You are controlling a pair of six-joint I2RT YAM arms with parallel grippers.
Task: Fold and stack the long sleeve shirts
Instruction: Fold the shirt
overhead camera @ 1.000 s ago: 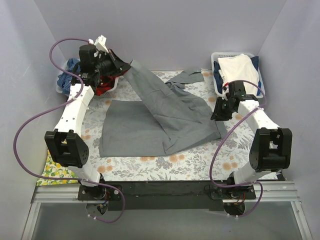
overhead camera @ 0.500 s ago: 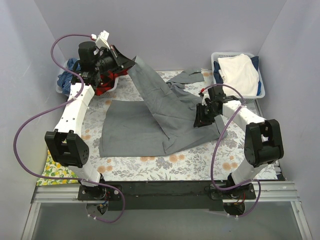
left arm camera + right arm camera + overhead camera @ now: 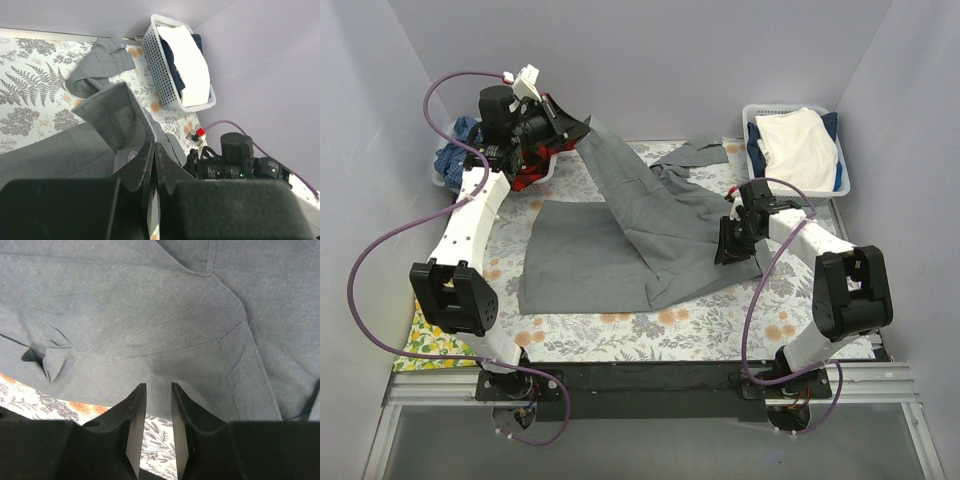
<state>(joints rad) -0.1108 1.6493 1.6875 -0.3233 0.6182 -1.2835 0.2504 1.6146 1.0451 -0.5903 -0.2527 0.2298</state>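
We note a yellow lemon-print cloth (image 3: 420, 345) at the near left table corner. On the fern-print table cover (image 3: 620, 335) lies the grey shirt (image 3: 620, 250), its left part spread flat and its right part rumpled. The right gripper (image 3: 159, 390) hangs low over the shirt's right hem; its fingers stand a little apart with nothing between them. From there the cloth rises to the far left, where the left gripper (image 3: 152, 150) is clenched on a fold of it, held above the table. Behind that arm we see a blue checked shirt (image 3: 455, 150) and a red-black plaid shirt (image 3: 528, 180). At far right a white basket (image 3: 752, 165) holds white cloth (image 3: 800, 145).
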